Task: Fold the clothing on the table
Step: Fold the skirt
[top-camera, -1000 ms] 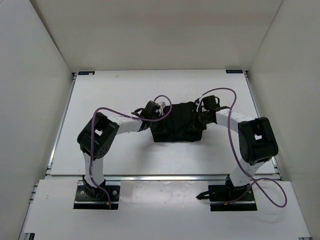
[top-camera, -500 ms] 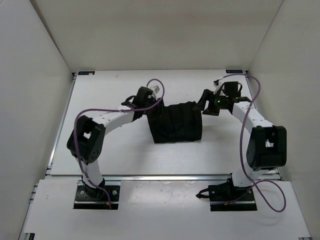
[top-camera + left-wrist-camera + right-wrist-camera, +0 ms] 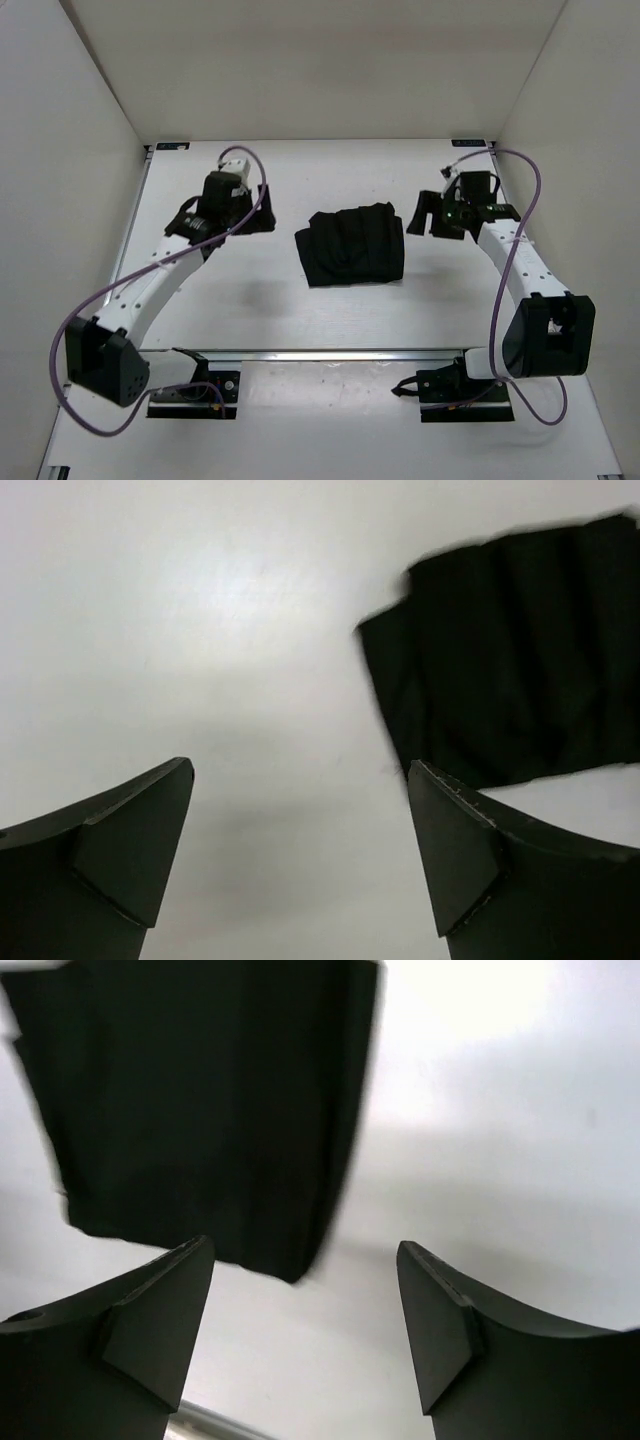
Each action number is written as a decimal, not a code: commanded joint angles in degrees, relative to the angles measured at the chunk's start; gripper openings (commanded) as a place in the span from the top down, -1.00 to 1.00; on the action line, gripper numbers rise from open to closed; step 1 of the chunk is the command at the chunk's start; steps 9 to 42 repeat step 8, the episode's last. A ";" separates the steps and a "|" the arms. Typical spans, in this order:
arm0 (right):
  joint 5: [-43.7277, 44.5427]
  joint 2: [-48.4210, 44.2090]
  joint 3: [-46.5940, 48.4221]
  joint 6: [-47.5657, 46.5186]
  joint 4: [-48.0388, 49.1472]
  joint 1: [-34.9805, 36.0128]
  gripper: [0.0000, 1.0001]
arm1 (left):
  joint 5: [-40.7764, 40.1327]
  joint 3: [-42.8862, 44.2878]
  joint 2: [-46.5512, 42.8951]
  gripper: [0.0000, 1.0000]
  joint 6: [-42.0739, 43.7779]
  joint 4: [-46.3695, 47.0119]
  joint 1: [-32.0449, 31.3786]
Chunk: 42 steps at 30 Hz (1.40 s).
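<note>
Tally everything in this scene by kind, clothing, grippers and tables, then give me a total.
Black pleated garment: 1
Robot grippers: 2, the left gripper and the right gripper, both open and empty
White table: 1
Total: 4

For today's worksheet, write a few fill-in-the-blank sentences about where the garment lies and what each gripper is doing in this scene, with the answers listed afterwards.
1. The clothing lies on the table ____ the two grippers.
2. The jaws of the left gripper stand ____.
3. The right gripper holds ____.
4. The colour of the clothing is ____.

Missing words: between; open; nothing; black
</note>
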 commanded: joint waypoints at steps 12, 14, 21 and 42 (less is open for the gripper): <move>0.82 -1.80 -7.59 0.09 -1.80 1.56 -0.20 | 3.40 -18.64 -11.50 -0.97 -1.99 -5.37 1.79; 0.82 -1.80 -7.59 0.09 -1.80 1.56 -0.20 | 3.40 -18.64 -11.50 -0.97 -1.99 -5.37 1.79; 0.82 -1.80 -7.59 0.09 -1.80 1.56 -0.20 | 3.40 -18.64 -11.50 -0.97 -1.99 -5.37 1.79; 0.82 -1.80 -7.59 0.09 -1.80 1.56 -0.20 | 3.40 -18.64 -11.50 -0.97 -1.99 -5.37 1.79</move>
